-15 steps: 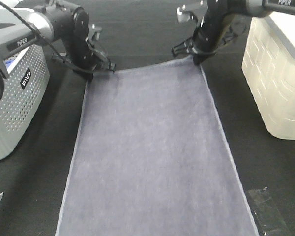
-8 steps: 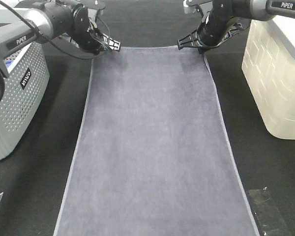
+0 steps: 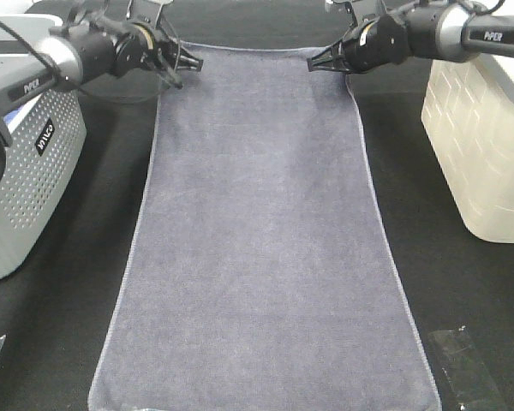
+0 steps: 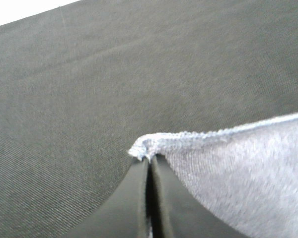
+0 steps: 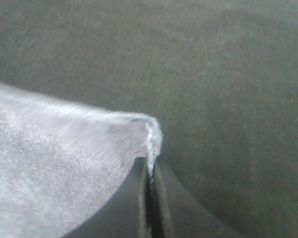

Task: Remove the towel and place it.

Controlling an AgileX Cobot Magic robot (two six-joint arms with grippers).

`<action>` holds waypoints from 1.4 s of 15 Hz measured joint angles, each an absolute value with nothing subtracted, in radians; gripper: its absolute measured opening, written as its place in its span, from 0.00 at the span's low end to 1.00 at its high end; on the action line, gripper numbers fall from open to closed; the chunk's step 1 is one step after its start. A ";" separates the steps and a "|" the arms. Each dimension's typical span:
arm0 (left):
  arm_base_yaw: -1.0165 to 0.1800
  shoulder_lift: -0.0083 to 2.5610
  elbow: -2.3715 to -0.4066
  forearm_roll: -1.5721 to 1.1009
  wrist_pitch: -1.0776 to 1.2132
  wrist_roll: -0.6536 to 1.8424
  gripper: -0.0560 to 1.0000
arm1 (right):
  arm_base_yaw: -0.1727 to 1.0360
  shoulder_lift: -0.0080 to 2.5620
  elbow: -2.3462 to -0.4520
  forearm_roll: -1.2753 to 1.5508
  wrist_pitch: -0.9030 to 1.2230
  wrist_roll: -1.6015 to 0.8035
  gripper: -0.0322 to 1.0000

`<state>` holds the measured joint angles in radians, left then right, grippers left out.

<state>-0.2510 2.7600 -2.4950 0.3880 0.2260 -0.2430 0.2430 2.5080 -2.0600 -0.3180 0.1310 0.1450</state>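
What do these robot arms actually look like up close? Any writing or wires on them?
Both arms are black and silver-grey with rounded joints. The left arm and right arm each carry white "PiPER" lettering on a dark band. A thin black cable loops beside the left arm. Each ends in slim, dark, flat fingers, seen pressed close together in the wrist views.

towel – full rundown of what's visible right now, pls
The towel is a long slate-grey, slightly purplish plush rectangle with a thin paler stitched hem. It is spread smooth, its far end held up off the black table and its nearer part lying on it, running between the perforated grey basket and the cream basket, touching neither. Its near end is cut off by the frame. The left gripper and right gripper each pinch a far corner.
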 joint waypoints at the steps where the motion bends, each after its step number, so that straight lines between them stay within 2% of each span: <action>1: -0.249 2.774 -2.495 0.388 0.194 -0.243 0.05 | 0.234 2.523 -2.060 -0.318 0.102 0.145 0.03; 6: -0.250 2.843 -2.495 0.393 0.083 -0.243 0.05 | 0.219 2.597 -2.060 -0.318 0.000 0.145 0.04; 8: -0.250 2.849 -2.495 0.387 0.083 -0.243 0.06 | 0.219 2.619 -2.060 -0.318 -0.032 0.145 0.14; 9: -0.250 2.850 -2.495 0.378 0.090 -0.243 0.09 | 0.219 2.628 -2.060 -0.319 -0.033 0.145 0.25; 10: -0.250 2.850 -2.495 0.372 0.099 -0.243 0.15 | 0.219 2.631 -2.060 -0.319 -0.037 0.145 0.39; 11: -0.250 2.850 -2.495 0.369 0.114 -0.243 0.26 | 0.219 2.632 -2.060 -0.319 -0.038 0.145 0.49; 12: -0.250 2.850 -2.495 0.368 0.134 -0.243 0.43 | 0.219 2.632 -2.060 -0.319 -0.044 0.145 0.54; 13: -0.250 2.850 -2.495 0.368 0.145 -0.243 0.68 | 0.219 2.632 -2.060 -0.319 -0.051 0.145 0.58; 14: -0.250 2.850 -2.495 0.367 0.147 -0.243 0.77 | 0.219 2.632 -2.060 -0.319 -0.051 0.145 0.59; 16: -0.250 2.848 -2.495 0.367 0.152 -0.243 0.83 | 0.219 2.626 -2.060 -0.319 -0.042 0.145 0.59; 21: -0.255 2.785 -2.497 0.332 0.182 -0.243 0.84 | 0.219 2.535 -2.060 -0.289 0.086 0.146 0.59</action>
<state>-0.2550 2.7850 -2.4970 0.3320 0.1820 -0.2430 0.2190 2.5350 -2.0600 -0.2890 0.0860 0.1460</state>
